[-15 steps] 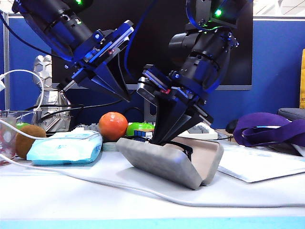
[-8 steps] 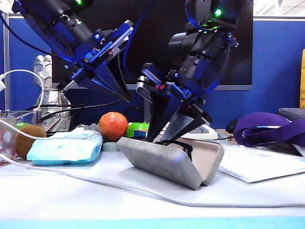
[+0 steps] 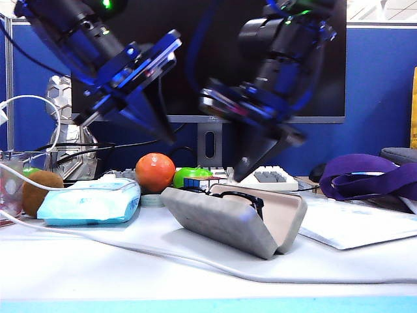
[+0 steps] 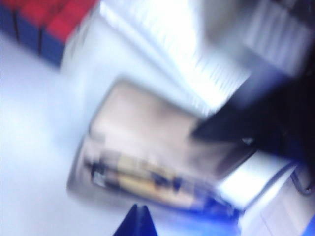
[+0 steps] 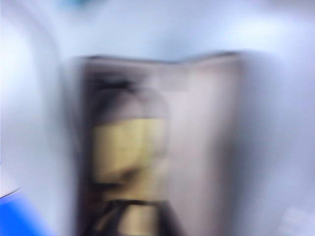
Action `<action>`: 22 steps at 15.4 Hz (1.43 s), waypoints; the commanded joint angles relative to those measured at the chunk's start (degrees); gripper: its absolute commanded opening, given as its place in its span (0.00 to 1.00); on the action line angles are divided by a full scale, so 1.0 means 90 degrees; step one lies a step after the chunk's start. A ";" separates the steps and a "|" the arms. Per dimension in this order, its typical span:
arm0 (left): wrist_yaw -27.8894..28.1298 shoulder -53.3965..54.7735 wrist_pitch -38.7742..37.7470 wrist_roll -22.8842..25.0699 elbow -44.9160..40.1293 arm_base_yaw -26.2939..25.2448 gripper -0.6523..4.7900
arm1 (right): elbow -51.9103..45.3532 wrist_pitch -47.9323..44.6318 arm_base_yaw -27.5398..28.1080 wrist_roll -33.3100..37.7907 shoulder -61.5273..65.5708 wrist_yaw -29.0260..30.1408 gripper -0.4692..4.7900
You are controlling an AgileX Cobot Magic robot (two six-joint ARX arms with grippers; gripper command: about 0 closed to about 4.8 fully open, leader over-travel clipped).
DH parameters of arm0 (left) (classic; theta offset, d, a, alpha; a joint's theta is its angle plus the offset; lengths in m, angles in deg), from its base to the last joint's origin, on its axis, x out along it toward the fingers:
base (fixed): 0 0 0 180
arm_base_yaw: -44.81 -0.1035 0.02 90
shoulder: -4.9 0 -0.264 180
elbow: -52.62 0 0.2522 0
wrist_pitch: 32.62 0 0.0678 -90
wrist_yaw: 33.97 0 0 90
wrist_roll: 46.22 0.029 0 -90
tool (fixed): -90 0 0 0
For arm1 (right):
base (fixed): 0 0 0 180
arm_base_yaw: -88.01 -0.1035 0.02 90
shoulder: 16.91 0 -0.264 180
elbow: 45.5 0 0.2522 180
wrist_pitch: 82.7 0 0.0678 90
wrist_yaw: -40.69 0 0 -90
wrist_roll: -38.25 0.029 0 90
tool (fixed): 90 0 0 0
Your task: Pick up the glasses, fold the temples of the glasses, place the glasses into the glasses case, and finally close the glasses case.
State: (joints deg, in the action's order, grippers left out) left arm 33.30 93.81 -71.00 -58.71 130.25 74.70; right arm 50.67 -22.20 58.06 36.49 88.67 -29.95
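Blurred black fingers: your right claw (image 3: pixel 242 171) hangs just above the open glasses case (image 3: pixel 228 222), its gap unreadable, apparently empty. Your left claw (image 3: pixel 166 134) hovers higher, its opening hidden too. Glasses (image 3: pixel 242 197) lie inside the case on the desk (image 3: pixel 98 261). Felt shell looks stiff and light; press the lid's outer edge, since the frames look fragile.
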 commanded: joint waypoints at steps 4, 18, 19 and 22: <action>-0.0109 0.0034 -0.0923 0.0000 0.0024 0.0007 0.11 | 0.0000 -0.0238 0.0493 0.0000 0.0141 -0.0051 0.08; -0.0250 0.0716 -0.0775 -0.0019 0.0024 0.0787 0.11 | 0.0002 -0.0260 0.0488 0.0010 0.0512 -0.0175 0.08; -0.0180 0.0716 -0.0784 -0.0019 0.0024 0.0787 0.11 | 0.0002 -0.0248 0.0486 -0.0007 0.0539 0.0032 0.08; -0.0165 0.0716 -0.1277 -0.0015 0.0024 0.0784 0.11 | 0.0000 -0.0214 0.0486 -0.0005 0.0578 0.0143 0.08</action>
State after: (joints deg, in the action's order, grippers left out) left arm 31.45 100.25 -80.92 -58.77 130.25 81.78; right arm 50.56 -24.10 62.47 36.69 94.07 -29.14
